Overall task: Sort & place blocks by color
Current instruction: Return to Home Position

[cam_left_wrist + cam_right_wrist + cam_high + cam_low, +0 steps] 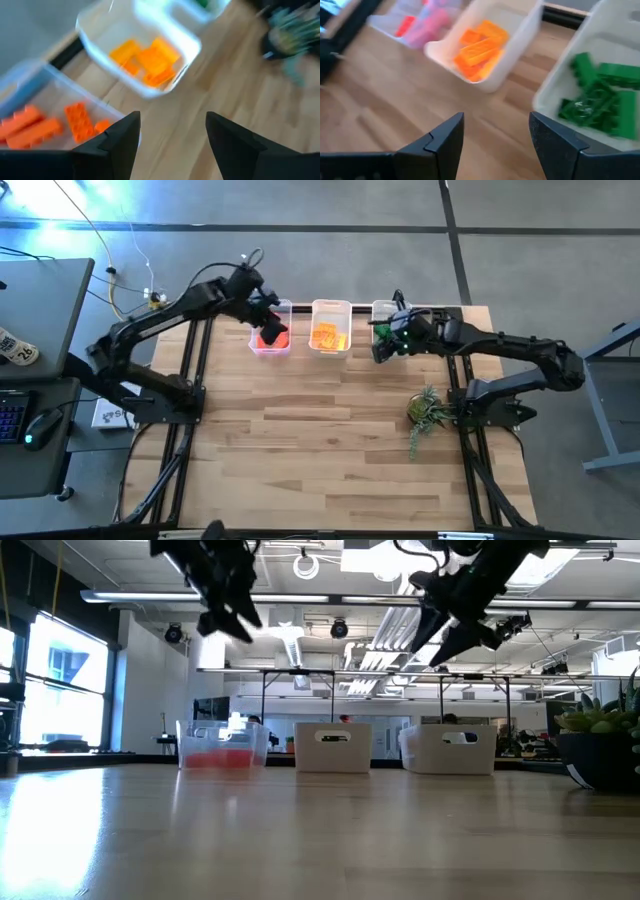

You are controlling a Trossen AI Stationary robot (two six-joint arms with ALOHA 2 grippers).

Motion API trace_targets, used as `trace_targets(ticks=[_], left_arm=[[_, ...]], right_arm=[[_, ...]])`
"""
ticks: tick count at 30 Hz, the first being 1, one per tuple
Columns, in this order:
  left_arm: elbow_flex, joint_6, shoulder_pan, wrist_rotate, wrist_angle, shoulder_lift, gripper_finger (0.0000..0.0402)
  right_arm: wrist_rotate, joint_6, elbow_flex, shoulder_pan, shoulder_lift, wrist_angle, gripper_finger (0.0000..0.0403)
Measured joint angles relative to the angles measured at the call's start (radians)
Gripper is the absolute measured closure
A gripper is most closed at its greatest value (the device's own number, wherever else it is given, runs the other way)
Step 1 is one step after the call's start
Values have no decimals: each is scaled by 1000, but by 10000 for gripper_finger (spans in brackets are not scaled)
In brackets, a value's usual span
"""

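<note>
Three clear bins stand in a row at the table's far edge. Red blocks (45, 125) lie in the left bin (270, 338), orange-yellow blocks (147, 60) in the middle bin (330, 330), and green blocks (600, 95) in the right bin (390, 312). My left gripper (172, 135) hangs open and empty above the left bin's near side (268, 320). My right gripper (496, 135) is open and empty too, raised over the table just in front of the right bin (385, 348). Both grippers slant downward, well above the table (235, 615) (450, 635).
A small potted green plant stands near the table's right edge, beside the right arm's base. Bare wood spans the table's middle and near half (320, 450). A side desk with a keyboard and a mouse (40, 425) stands off the table's left.
</note>
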Motion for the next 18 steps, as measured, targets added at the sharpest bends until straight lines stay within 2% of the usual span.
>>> trace_targets(ticks=[5, 8, 12, 18], left_arm=[[-1, 3, -99, 8, 28, -151, 188], [-53, -7, -181, 17, 87, -251, 188], [-212, -73, -270, 18, 220, -397, 188], [-493, -179, -359, -13, 430, -636, 188]], right_arm=[[-2, 25, 0, 81, 0, 97, 192], [-2, 24, 0, 123, 0, 180, 192], [-22, 29, 0, 169, 0, 260, 192], [-28, 219, 0, 221, 0, 285, 192]])
